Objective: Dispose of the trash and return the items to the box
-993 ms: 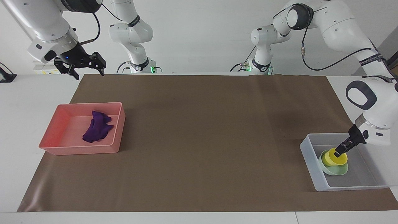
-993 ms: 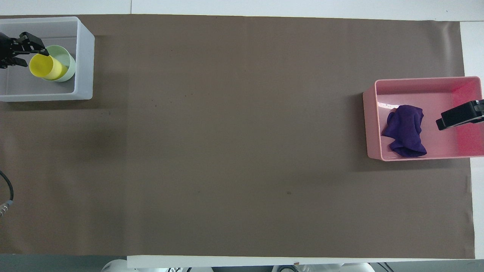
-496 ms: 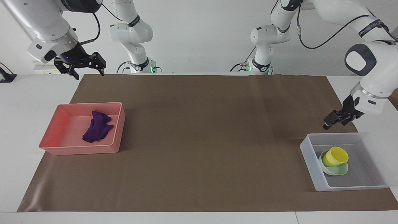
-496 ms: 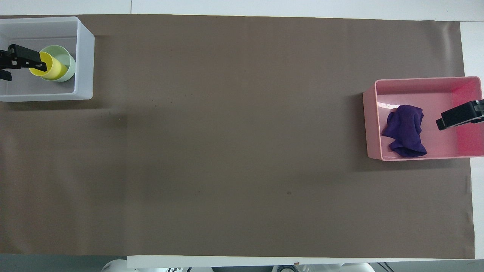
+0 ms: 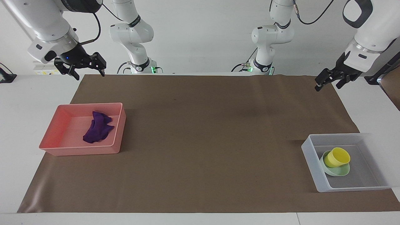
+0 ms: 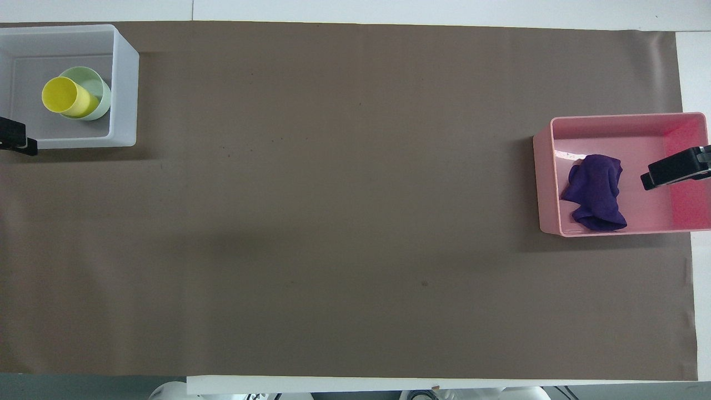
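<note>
The purple cloth (image 5: 98, 127) lies crumpled in the pink tray (image 5: 50, 131) at the right arm's end of the table. It also shows in the overhead view (image 6: 595, 191). The yellow cup (image 5: 337, 157) leans tilted in the mint-green bowl (image 5: 340, 171), and both sit in the translucent box (image 5: 311, 156) at the left arm's end. My left gripper (image 5: 327, 86) is open and empty, raised over the mat's corner near the left arm's base. My right gripper (image 5: 89, 75) is open and empty, waiting high over the mat's edge near the pink tray.
A brown mat (image 5: 200, 140) covers most of the white table. In the overhead view the right gripper (image 6: 675, 169) overlaps the pink tray (image 6: 611, 118), and only a tip of the left gripper (image 6: 14, 139) shows beside the box (image 6: 125, 89).
My left gripper has let go of the yellow cup, risen out of the box and drawn back toward the robots. The cup stays tilted in the bowl. The right arm has not moved.
</note>
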Robot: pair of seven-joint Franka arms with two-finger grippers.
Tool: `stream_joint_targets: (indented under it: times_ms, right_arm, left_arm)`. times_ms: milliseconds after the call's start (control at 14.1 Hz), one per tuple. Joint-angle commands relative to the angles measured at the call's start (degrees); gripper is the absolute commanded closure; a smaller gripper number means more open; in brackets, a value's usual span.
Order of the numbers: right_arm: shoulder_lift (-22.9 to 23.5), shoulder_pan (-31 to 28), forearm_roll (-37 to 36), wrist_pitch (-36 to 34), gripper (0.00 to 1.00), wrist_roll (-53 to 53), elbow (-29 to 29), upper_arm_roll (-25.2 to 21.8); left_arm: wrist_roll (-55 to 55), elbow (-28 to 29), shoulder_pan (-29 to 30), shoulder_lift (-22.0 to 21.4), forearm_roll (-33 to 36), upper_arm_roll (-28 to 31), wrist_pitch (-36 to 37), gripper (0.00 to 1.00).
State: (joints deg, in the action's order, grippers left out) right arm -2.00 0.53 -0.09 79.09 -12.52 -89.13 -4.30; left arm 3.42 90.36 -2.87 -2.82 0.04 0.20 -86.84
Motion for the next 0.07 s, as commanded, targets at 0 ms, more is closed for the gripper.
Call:
stream_joint_targets:
  times_ms: [0]
  right_arm:
    - [0.25, 0.0, 0.97, 0.46, 0.0, 0.92, 0.36, 0.0]
  left_arm:
    - [-0.6, -2.21, -1.61, 1.77, 1.98, 0.07, 1.15, 0.0]
